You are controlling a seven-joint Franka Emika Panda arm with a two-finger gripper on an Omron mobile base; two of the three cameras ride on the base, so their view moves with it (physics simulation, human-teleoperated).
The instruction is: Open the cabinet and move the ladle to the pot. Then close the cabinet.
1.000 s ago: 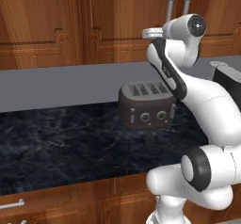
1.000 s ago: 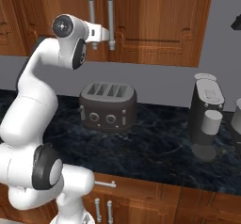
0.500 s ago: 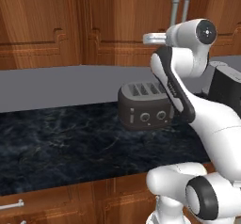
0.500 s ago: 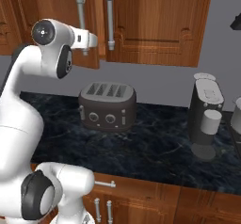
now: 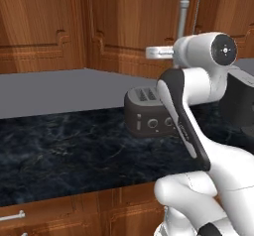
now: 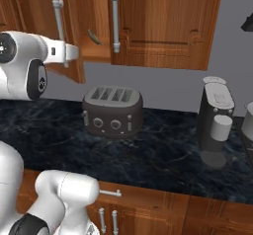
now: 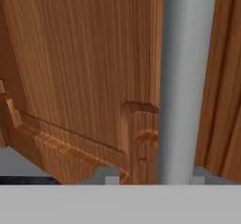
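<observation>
A dark marbled counter (image 6: 163, 150) runs under brown wooden wall cupboards, with low cabinets and short silver handles below its front edge. On the counter sits a dark 4-slot toaster (image 6: 112, 111), and to its right a dark coffee machine (image 6: 215, 128) with a small white cup (image 6: 220, 128). Above the toaster hangs the cabinet (image 6: 163, 24), with 2 raised-panel doors and 2 long vertical silver bar handles. The left door (image 6: 66, 36) is swung partly outward while the right door is shut flat. In the gap between them the ladle (image 6: 92, 36) shows as a thin curved grey-brown handle inside the cabinet. The white arm reaches up to the left door, and the gripper (image 7: 152, 175) is at its handle (image 6: 59, 24). In the hand view that handle (image 7: 184, 82) rises as a thick grey bar between the 2 finger tips, 1 on each side of it, so the gripper is open around the bar. In the left base view the hand (image 5: 161, 52) sits against the lower part of the handle (image 5: 183, 14), just above the toaster (image 5: 149, 113).
</observation>
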